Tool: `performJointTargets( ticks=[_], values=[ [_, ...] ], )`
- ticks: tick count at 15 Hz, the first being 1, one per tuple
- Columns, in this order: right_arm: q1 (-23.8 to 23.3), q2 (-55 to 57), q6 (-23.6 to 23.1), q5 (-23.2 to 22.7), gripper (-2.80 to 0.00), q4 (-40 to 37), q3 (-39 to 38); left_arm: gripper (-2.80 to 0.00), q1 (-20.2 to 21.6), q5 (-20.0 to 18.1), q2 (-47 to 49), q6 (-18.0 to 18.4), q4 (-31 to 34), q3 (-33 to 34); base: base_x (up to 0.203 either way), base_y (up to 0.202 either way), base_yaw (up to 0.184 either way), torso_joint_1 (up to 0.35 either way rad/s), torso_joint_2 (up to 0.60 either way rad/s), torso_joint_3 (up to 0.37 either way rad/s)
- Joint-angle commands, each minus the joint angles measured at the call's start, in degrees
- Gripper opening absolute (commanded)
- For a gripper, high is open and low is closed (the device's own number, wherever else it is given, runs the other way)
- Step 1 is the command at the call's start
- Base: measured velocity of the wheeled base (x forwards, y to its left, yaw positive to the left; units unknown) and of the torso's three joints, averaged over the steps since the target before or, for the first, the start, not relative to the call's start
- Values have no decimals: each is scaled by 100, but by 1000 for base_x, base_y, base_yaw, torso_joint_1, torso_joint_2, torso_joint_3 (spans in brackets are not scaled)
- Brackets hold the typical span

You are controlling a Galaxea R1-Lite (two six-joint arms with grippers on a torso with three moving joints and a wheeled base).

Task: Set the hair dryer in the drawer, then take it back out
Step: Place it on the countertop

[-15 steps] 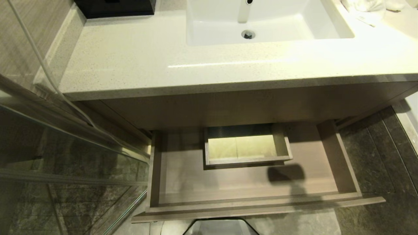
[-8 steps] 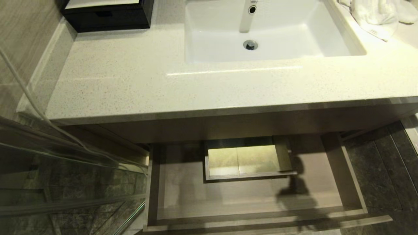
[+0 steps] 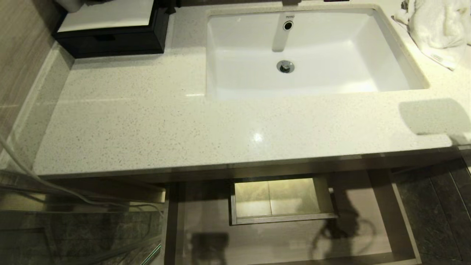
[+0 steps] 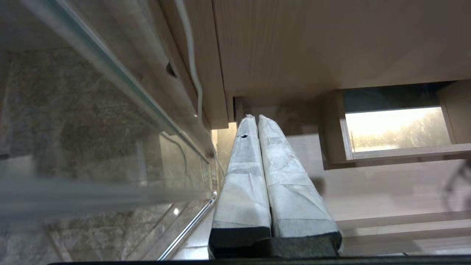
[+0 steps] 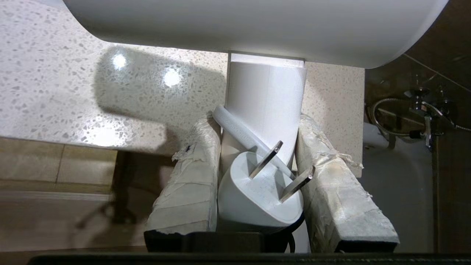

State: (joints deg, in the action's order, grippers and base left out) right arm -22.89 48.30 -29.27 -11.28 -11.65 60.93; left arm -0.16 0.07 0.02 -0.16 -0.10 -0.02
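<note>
Speckled counter [image 3: 147, 121] spans above the open drawer [image 3: 397, 217]. Beside the counter's edge, the right gripper [image 5: 257, 162] clamps the hair dryer [image 5: 265, 103] by its handle; the left gripper [image 4: 255, 119], fingers together, points at the drawer.

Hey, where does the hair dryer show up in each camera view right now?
Head view: not in it; only a shadow on the countertop at the right.
Left wrist view: not in it.
Right wrist view: hair dryer centre, handle clamped by the right gripper.
Shared landmark: the speckled countertop, in the head and right wrist views.
</note>
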Motion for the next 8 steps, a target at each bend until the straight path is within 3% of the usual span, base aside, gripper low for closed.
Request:
performJointTargets(
  ticks=[1,6,8],
  values=[
    [-9,414,3,70,-280,-65,195,-280,-2,1,-2,-2,1,10,0,0,0,180,-80,77],
    [-192,1424,22,64,-280,-313,842,-280,-2,1,-2,-2,1,5,0,0,0,36,-22,17],
    [-260,1855,25,59,-280,-872,1062,-280,-2,1,-2,6,1,10,0,0,0,0,0,0]
  ],
)
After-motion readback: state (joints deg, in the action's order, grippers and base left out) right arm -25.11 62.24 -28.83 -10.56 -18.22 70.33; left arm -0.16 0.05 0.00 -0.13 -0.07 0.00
